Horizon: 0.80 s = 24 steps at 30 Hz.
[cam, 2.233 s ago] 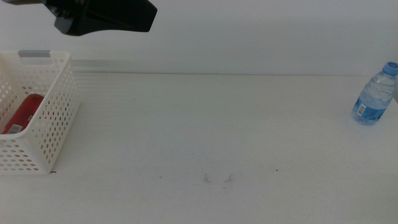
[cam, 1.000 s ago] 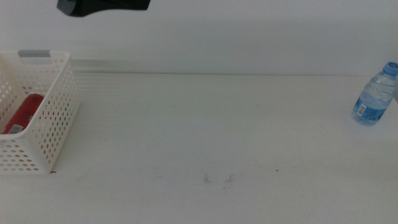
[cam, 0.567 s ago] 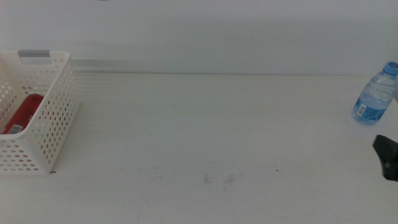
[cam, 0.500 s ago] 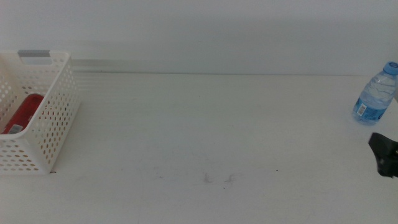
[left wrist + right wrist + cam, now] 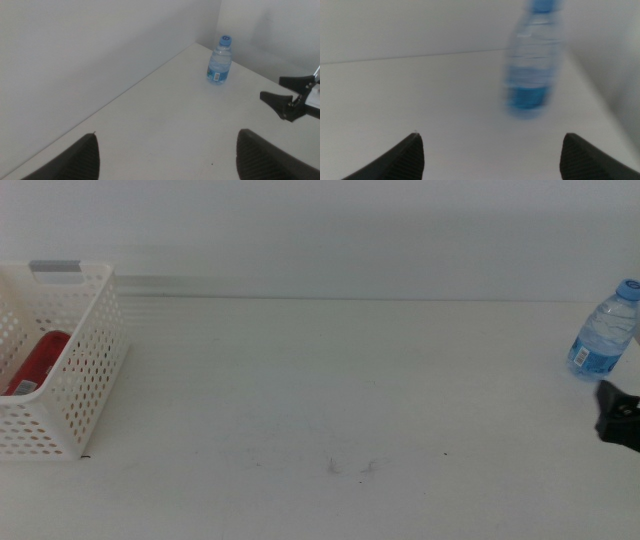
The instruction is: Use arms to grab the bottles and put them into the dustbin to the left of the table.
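Right claw (image 5: 620,416): my working gripper shows at the right edge of the middle view, low over the table, near the water bottle but apart from it; its two dark jaws stand wide apart, holding nothing.
Water bottle (image 5: 603,332): upright near the table's far right corner, blue cap on top, blue label at its base; my right wrist camera catches it blurred (image 5: 534,60), ahead of the spread jaws.
Left claw (image 5: 165,155): out of the middle view; my left wrist camera looks down the table from a height, jaws spread, empty.
Basket (image 5: 85,375): white, perforated, at the table's left edge.
Red can (image 5: 38,363): lying inside the basket.
Table (image 5: 330,390): white, with faint scuffs toward the front.
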### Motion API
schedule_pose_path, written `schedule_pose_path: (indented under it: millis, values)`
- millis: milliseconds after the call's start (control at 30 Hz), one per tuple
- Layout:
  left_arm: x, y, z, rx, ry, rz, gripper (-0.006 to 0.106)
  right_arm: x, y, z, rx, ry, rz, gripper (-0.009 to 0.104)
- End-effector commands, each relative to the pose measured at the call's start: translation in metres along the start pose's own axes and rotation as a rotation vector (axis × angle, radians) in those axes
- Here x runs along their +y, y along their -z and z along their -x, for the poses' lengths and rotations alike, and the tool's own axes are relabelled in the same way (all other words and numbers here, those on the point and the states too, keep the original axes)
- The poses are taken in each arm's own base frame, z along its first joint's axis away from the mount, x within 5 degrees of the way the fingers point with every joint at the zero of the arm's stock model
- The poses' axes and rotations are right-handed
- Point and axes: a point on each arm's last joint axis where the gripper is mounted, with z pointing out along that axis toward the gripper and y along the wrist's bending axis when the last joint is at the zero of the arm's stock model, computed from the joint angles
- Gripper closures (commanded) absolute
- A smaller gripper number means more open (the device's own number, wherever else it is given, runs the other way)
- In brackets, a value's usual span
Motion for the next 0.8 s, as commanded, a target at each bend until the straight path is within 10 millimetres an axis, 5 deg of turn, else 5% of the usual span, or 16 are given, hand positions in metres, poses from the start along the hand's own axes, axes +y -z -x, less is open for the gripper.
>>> schedule_pose_path:
  millis: [0, 467, 767]
  values:
    - [-0.001, 0.002, 0.003, -0.018, -0.001, 0.002, 0.007, -0.012, -0.008, -0.002, -0.025, 0.047, -0.134, 0.009]
    - [0.0, 0.002, 0.002, -0.016, -0.007, 0.007, 0.007, -0.009, -0.105, -0.021, 0.03, 0.094, -0.235, 0.021]
    - [0.0, 0.002, 0.002, -0.016, -0.007, 0.007, 0.007, -0.021, -0.151, -0.021, 0.072, 0.061, -0.263, 0.008]
